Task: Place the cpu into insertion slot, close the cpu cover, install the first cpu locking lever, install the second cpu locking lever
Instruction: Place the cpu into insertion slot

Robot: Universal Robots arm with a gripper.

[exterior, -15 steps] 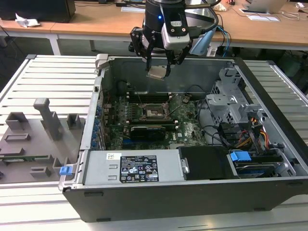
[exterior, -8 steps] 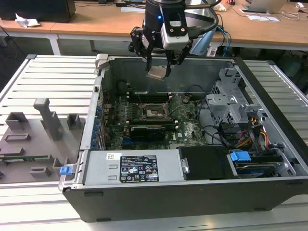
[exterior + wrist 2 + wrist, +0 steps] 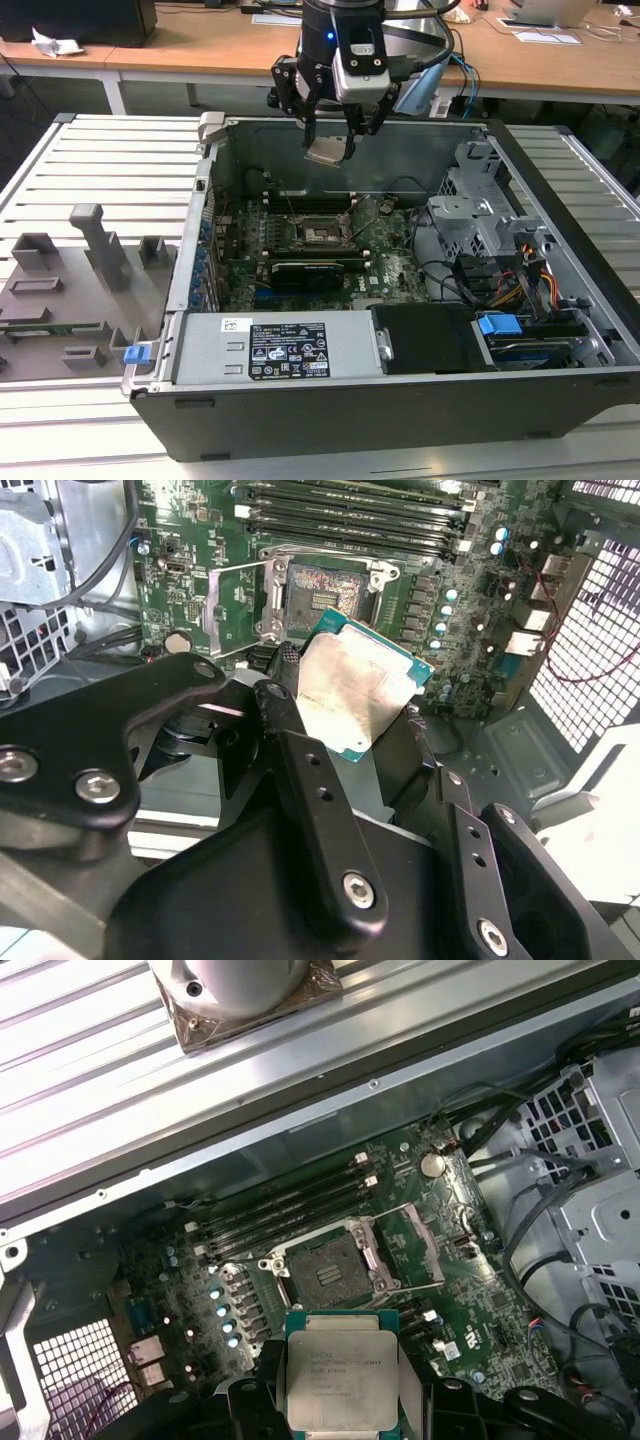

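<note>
While the one gripper grips the single cpu by two opposite edges at the upper centre of the exterior view (well above the motherboard), the one insertion slot lies bare at mid-frame, its one cpu cover swung open.

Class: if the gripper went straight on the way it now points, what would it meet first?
Most likely the square black-rimmed socket on the green motherboard, touched first by the silvery square chip the gripper holds; depth is unclear, so possibly the board beside it.
</note>
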